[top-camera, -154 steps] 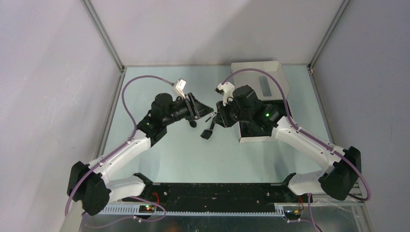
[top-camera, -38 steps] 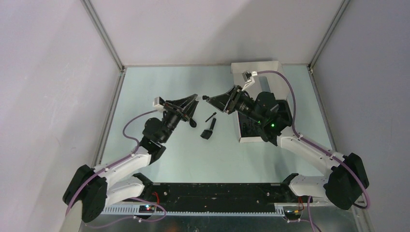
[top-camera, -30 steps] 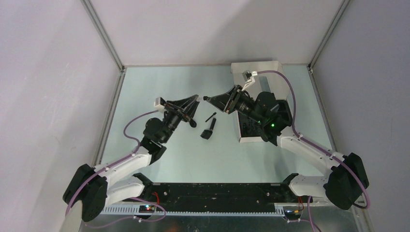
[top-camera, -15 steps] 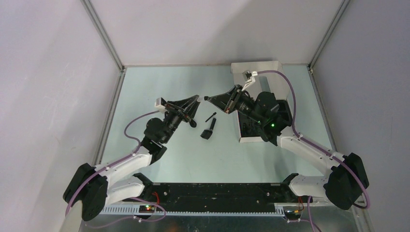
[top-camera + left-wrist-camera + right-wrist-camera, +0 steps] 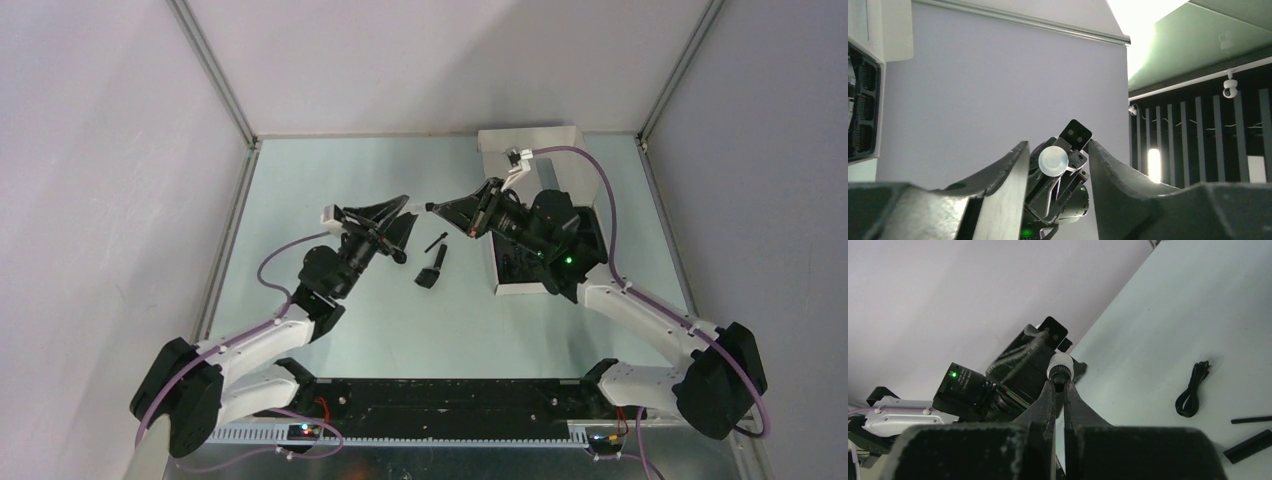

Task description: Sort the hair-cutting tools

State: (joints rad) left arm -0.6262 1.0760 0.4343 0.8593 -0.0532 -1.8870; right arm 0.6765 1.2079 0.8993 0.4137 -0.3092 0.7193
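Note:
Both arms are raised above the table with their grippers facing each other. My right gripper (image 5: 436, 208) is shut on a small black item with a round white cap (image 5: 1060, 365), held in the air. My left gripper (image 5: 407, 212) is open and empty; in the left wrist view (image 5: 1058, 152) the white cap (image 5: 1053, 160) shows between its fingers, apart from both. On the table lie a black comb attachment (image 5: 430, 271), a thin black stick-brush (image 5: 435, 242) and a black coiled cord (image 5: 1192, 390). I cannot make out the clipper.
A white cardboard box (image 5: 530, 145) with a black insert stands at the back right, under the right arm; it also shows at the left edge of the left wrist view (image 5: 883, 30). Grey walls close in the table on three sides.
Since 5 s ago both arms rose from the table and turned towards each other. In the last second my right gripper edged slightly away from the left gripper.

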